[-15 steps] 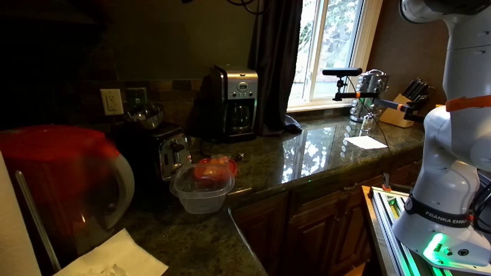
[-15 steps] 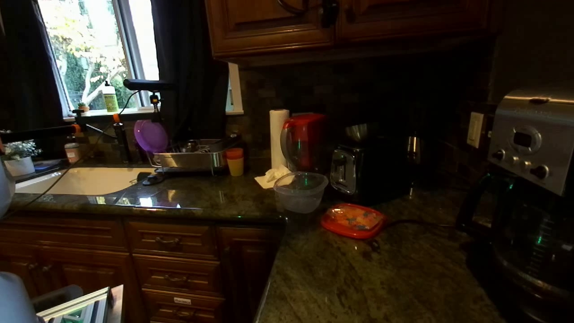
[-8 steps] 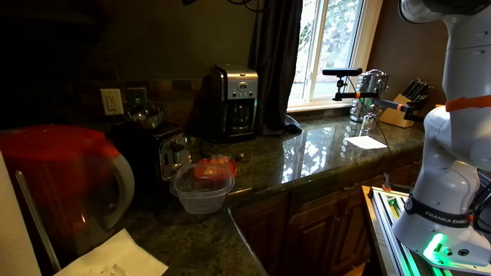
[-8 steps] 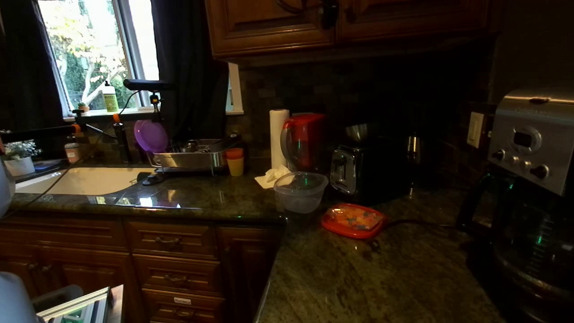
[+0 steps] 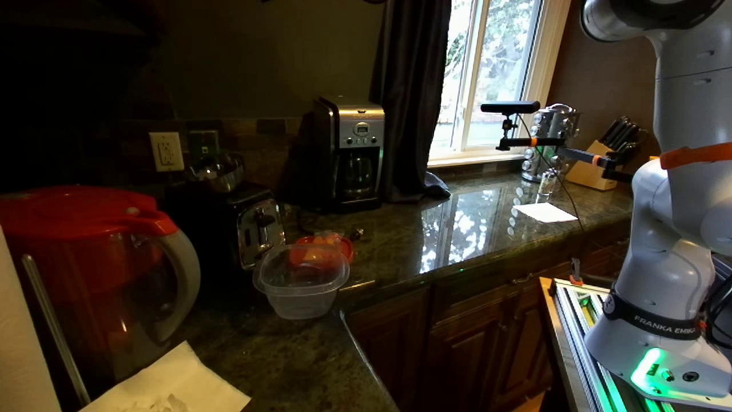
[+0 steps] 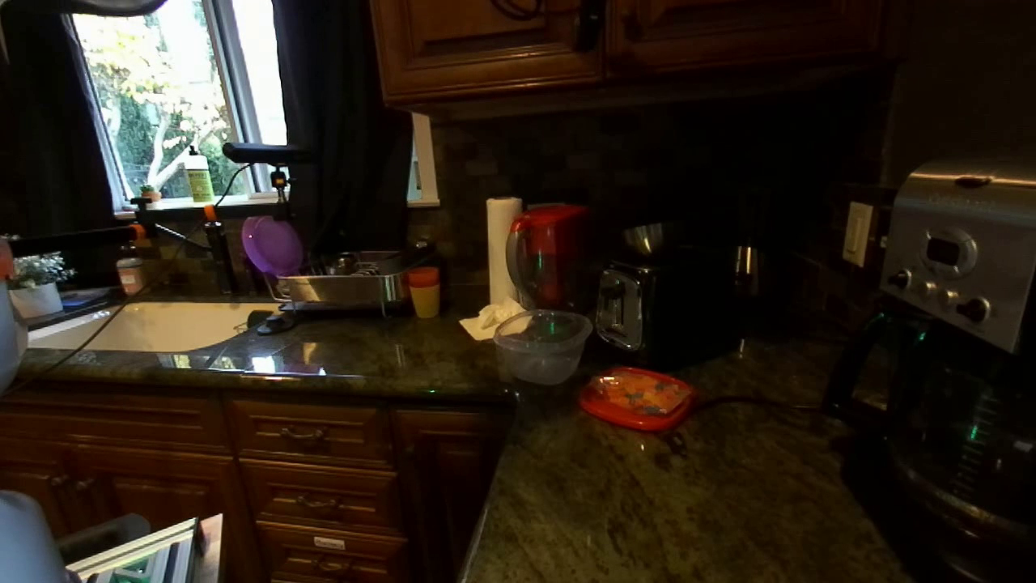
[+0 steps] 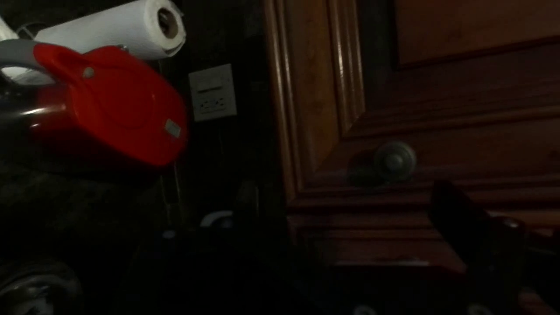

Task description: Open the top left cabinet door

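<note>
I hold my gripper spread, probably so its fingers can straddle the knob on the upper-left door just ahead, seemingly closed. The knob sits near a lower corner, likely to give my pull good leverage.

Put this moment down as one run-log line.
top left cabinet door: closed | knob: not gripped | claw: looks open, one finger lost in shadow | next: probably line up on knob, then grip
</note>
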Robot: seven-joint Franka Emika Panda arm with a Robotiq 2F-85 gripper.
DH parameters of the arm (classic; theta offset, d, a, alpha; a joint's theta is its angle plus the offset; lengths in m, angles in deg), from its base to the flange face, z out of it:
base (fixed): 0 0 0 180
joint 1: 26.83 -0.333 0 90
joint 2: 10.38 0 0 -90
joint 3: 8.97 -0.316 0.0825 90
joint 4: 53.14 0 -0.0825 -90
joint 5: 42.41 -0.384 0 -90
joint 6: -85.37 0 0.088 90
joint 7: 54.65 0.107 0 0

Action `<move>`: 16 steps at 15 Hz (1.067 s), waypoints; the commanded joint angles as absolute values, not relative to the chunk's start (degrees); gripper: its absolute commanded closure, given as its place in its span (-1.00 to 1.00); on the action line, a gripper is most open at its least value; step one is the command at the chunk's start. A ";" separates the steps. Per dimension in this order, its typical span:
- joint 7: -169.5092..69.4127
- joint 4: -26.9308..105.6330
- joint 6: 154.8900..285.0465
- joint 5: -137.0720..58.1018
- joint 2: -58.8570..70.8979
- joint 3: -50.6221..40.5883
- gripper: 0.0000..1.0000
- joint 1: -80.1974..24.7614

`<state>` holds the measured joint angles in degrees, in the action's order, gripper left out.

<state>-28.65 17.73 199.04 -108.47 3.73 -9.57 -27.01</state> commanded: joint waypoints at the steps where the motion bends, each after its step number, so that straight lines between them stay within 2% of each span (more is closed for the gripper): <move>1: -32.03 13.52 198.08 -116.95 7.55 -11.88 -1.00 -25.94; 4: -36.67 14.70 196.57 -122.35 8.03 -12.55 -1.00 -25.80; 13: -37.63 15.90 204.64 -120.63 7.43 -11.85 -1.00 -28.07; 16: -37.14 15.61 203.42 -120.50 7.70 -11.88 -1.00 -27.71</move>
<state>-37.14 15.61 203.42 -120.50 7.70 -11.88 -27.71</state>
